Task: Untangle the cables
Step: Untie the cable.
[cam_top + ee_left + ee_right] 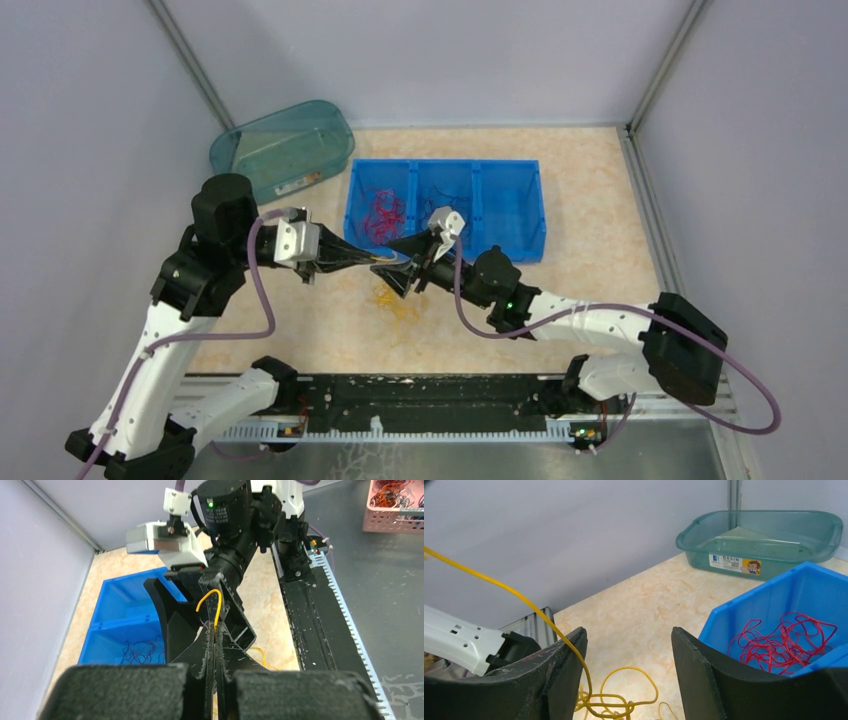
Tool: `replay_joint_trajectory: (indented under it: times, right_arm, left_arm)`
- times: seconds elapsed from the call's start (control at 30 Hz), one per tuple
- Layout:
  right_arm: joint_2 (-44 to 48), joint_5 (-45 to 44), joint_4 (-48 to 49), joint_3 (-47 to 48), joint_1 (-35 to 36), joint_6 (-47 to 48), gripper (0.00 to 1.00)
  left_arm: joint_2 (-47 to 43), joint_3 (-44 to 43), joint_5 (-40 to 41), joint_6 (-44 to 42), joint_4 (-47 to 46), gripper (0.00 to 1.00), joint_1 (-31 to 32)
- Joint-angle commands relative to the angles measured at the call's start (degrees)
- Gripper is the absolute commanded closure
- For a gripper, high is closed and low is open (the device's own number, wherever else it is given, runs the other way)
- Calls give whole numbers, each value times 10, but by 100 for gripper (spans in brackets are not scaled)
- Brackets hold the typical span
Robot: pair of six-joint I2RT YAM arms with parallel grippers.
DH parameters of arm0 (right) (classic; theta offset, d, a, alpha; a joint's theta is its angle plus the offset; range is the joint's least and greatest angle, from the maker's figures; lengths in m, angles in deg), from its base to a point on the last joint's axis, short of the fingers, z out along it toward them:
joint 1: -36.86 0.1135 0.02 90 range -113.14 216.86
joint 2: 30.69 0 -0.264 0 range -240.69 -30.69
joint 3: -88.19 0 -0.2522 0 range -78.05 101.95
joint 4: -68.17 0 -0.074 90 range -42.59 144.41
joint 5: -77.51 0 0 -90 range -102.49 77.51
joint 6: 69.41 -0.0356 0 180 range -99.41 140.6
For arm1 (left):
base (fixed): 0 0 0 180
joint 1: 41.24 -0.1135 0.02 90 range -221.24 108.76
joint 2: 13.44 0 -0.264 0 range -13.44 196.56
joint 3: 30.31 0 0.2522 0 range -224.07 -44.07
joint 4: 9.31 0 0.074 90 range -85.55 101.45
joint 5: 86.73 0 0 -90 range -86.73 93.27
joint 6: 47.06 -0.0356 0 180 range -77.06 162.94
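Observation:
A yellow cable (210, 600) runs up from a loose yellow pile (398, 300) on the table in front of the blue bin (515, 240). My left gripper (215, 632) is shut on this yellow cable and holds it above the pile (385, 258). My right gripper (626, 635) is open, its jaws wide apart below the left fingertips (396, 268). The taut yellow strand (524, 600) crosses its left finger down to the pile (624, 700). Red cables (784, 640) lie in the bin's left compartment (383, 213). Dark cables (142, 652) lie in the middle compartment (440, 195).
A teal plastic basin (285, 148) stands at the back left, also in the right wrist view (764, 535). The bin's right compartment (510, 200) holds nothing I can see. Grey walls close in three sides. A pink basket (395, 505) of wires sits beyond the black rail (440, 395).

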State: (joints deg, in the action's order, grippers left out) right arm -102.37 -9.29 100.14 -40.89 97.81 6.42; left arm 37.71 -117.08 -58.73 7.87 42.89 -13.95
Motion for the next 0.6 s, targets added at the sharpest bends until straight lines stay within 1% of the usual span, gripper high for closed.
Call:
replay_joint_trajectory:
  times: [0.0, 0.1, 0.37, 0.47, 0.57]
  right_arm:
    - [-10, -17, 64, 11, -4, 12, 37]
    - [-16, -19, 80, -13, -1, 7, 39]
    - [-42, -51, 94, -46, 22, 21, 38]
    - [-53, -60, 107, -58, 26, 20, 38]
    - [-62, -69, 118, -68, 29, 16, 39]
  left_arm:
    - [11, -44, -44, 46, -30, 100, 4]
    - [19, -71, -49, 98, -77, 100, 4]
    - [53, -135, -72, 273, -244, 100, 5]
    - [69, -165, -78, 308, -268, 100, 5]
    - [80, -191, -77, 321, -284, 100, 4]
